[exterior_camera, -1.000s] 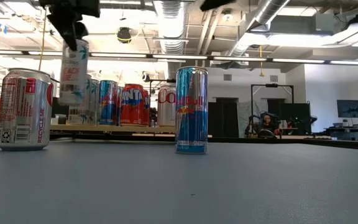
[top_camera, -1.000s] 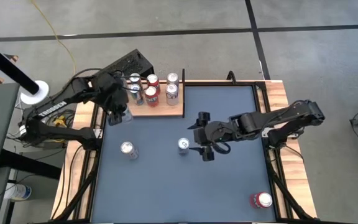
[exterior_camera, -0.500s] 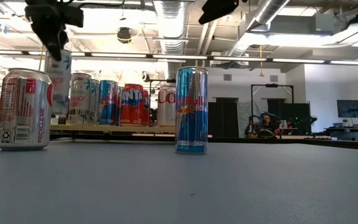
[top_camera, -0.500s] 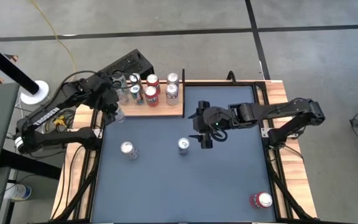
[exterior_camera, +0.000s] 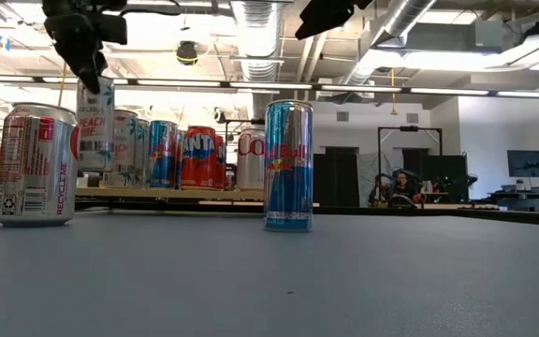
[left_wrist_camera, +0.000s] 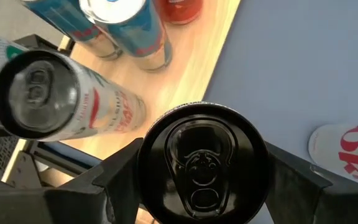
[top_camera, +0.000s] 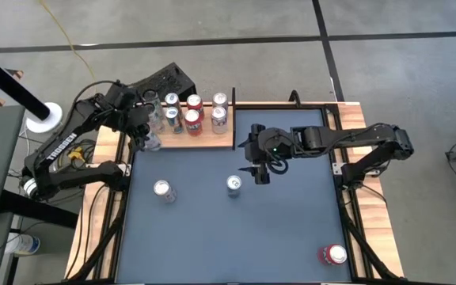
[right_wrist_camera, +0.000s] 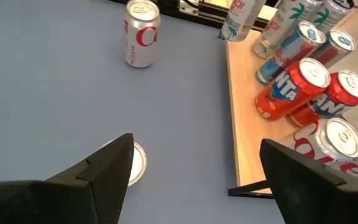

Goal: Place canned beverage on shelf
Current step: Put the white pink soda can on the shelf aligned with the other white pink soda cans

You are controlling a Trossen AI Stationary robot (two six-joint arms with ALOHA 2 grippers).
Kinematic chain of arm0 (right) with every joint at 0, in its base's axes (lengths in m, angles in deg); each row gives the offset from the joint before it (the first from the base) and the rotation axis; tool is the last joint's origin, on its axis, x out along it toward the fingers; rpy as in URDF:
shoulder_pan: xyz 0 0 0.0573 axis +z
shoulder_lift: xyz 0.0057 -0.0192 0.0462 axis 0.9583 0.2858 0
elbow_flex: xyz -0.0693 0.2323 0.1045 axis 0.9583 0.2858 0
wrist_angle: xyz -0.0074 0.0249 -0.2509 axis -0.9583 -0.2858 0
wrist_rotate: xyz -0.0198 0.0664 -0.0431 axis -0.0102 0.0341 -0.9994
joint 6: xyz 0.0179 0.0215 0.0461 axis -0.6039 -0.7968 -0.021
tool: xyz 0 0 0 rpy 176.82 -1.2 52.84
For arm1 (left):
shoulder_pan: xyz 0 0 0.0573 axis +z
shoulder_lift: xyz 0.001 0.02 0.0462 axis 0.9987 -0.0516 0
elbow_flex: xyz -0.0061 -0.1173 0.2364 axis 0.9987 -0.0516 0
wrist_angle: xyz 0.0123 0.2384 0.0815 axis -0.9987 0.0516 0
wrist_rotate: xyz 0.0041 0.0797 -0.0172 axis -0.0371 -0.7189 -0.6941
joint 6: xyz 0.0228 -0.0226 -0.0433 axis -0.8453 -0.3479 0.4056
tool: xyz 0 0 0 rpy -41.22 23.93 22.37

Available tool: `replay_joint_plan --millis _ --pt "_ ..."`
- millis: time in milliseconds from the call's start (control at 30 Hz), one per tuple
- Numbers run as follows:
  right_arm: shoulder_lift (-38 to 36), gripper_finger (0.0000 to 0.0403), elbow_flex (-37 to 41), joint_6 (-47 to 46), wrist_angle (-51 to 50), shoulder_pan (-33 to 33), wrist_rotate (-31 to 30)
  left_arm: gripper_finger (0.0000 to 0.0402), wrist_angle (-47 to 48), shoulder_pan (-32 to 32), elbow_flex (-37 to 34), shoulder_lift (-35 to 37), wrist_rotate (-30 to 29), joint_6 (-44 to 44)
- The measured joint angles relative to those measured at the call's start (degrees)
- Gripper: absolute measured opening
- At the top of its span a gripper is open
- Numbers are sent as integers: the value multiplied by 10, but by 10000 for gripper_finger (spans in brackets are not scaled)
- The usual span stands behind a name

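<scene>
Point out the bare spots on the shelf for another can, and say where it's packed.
The shelf is bare along its front edge and right front corner. Its back is packed with standing cans. The left gripper holds a slim can at the left end.

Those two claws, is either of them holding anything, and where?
The left gripper holds a slim white can by its top end, above the shelf. The right gripper is open, empty.

Left gripper (top_camera: 150, 133) jaws clamped, raised; right gripper (top_camera: 257, 164) jaws wide.

shelf (top_camera: 212, 136) crowded with cans (top_camera: 194, 111), table centre (top_camera: 291, 214) open
</scene>
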Motion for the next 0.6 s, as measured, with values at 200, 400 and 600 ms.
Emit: replay_joint_plan --millis 200,400,600 --pt "0 333 0 11 0 -13 0 251 -2 33 0 0 13 -33" --pt "0 333 0 15 -2 -21 0 251 -5 51 0 -2 14 -38" --pt "0 333 0 25 -2 -24 0 252 -1 56 0 -10 14 -39"
